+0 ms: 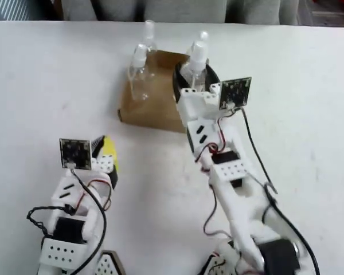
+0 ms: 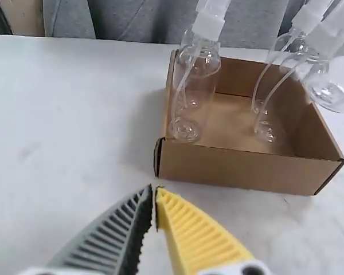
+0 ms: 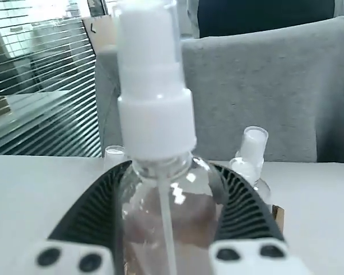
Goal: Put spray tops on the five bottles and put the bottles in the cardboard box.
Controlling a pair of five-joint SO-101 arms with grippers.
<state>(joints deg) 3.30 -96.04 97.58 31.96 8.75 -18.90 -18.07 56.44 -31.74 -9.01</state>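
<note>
Close in front, left gripper [image 2: 155, 193], ribbed fingers (one grey, one yellow) pressed together at the tips with nothing between them, over the white table [image 2: 63, 114]. Just beyond, apart from the tips, an open cardboard box [image 2: 241, 169], shallow and brown. Inside, upright in a near corner, first bottle [image 2: 192, 86], clear, with white spray top [image 2: 209, 20] and a thin tube down to the base. Farther along the near wall, second bottle [image 2: 269, 109], also clear and topped in white, base on the box floor. Past it, over the side wall, third bottle [image 2: 332, 86], rounded, topped too, cut by the frame edge; standing or lifted, cannot tell. Behind the table, grey seat backs [image 2: 114, 20].
</note>
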